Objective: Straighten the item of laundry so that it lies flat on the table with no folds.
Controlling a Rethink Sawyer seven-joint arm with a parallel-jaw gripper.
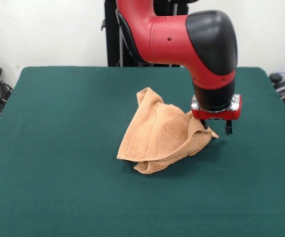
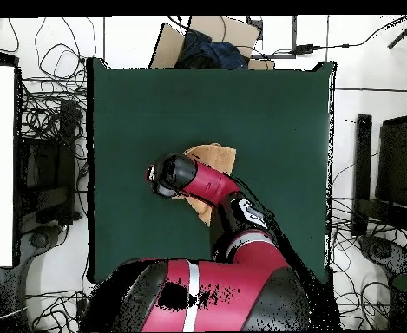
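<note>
1. the peach-orange terry towel (image 1: 160,133) sits near the middle of the dark green table (image 1: 58,148), bunched into a rumpled mound rather than spread out.
2. in the front view one corner of it stands up in a peak at the far side, and a folded lip curls under along the near edge.
3. the gripper (image 1: 215,127) is at the towel's right-hand corner in that view, held low just above the tabletop; one dark fingertip (image 1: 203,123) touches the raised cloth there and the other (image 1: 228,128) hangs clear of it over bare felt (whether the cloth is actually pinched cannot be told).
4. the red and black arm (image 1: 182,34) reaches down from the far side of the table.
5. from overhead the arm covers much of the towel (image 2: 217,159), leaving only orange patches showing on both sides of the forearm.
</note>
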